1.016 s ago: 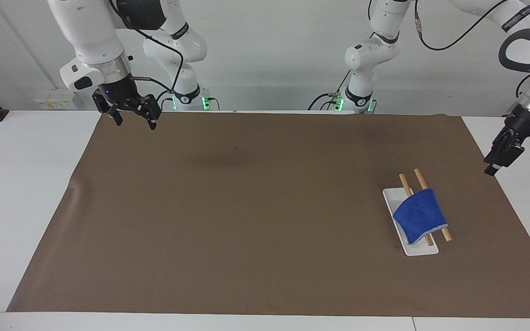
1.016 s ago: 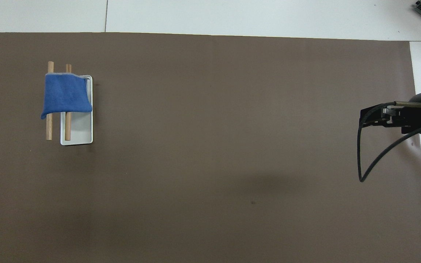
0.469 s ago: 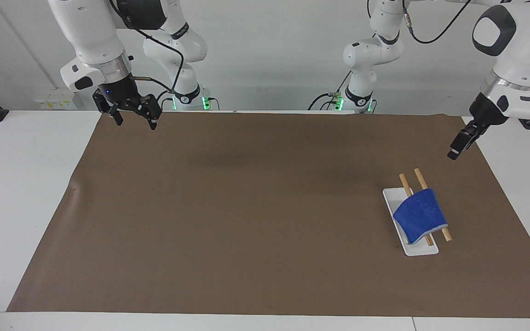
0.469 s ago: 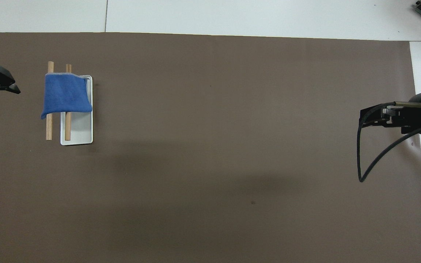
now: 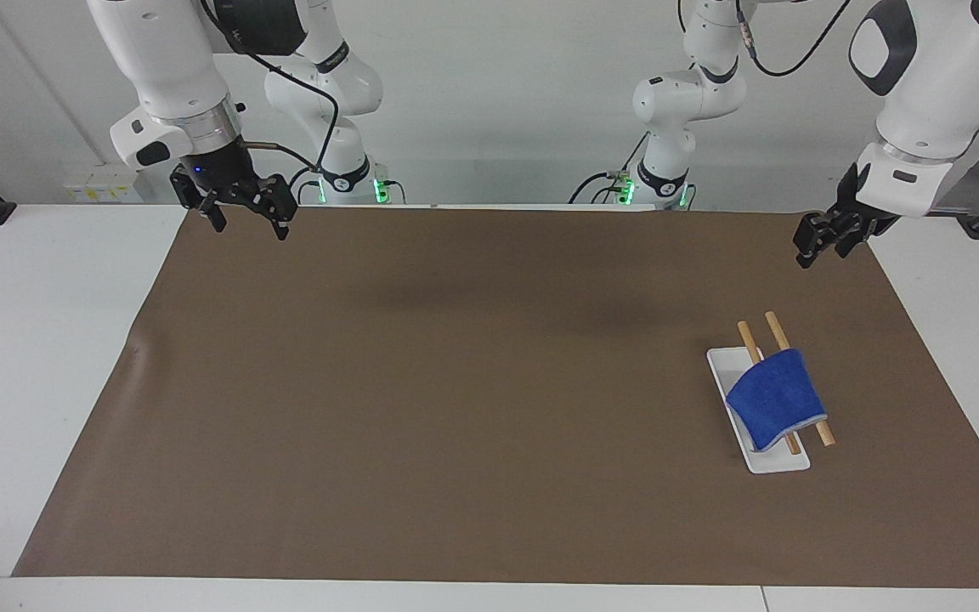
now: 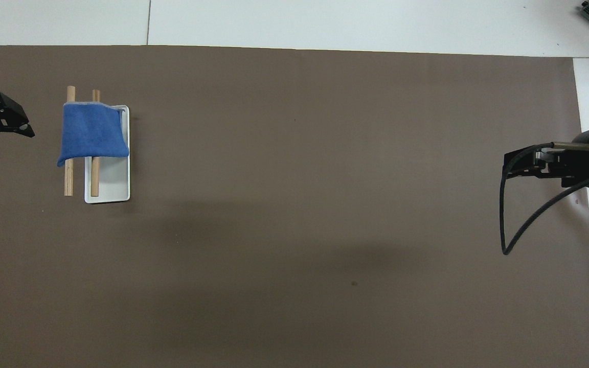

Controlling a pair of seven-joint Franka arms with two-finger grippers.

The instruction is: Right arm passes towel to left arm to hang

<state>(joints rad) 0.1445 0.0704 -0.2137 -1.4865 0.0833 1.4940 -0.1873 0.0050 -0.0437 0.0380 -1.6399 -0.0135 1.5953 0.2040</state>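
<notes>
The desk (image 5: 48, 357) carried a brown mat (image 5: 455, 382) over most of its top. My right arm (image 5: 158, 59) waited at its own end, its right hand (image 5: 245, 219) hanging above the mat near the side edge, fingers spread and grasping nothing. My left arm (image 5: 923, 76) hung at the other end, with my left hand (image 5: 821, 242) in the air over the mat's edge, well apart from the rack and carrying nothing; in the overhead view its fingers (image 6: 23, 130) stood apart, so I logged it as released. The white tray (image 5: 774, 463) lay toward the left arm's end of the desk, with two wooden rods (image 5: 823, 436) raised above it lengthwise. The towel (image 5: 774, 399) was draped across both rods, one edge drooping down toward the tray, no hand touching it. Judgement: the hand-over and the hanging looked done, the cloth sitting where the task wants it, so the step in hand was clearing the left hand from the rack. Next move, as I read it: bring the left hand to a rest pose without brushing the rods, since the towel sat unevenly and a knock might slide it off; the right arm needed nothing further.
</notes>
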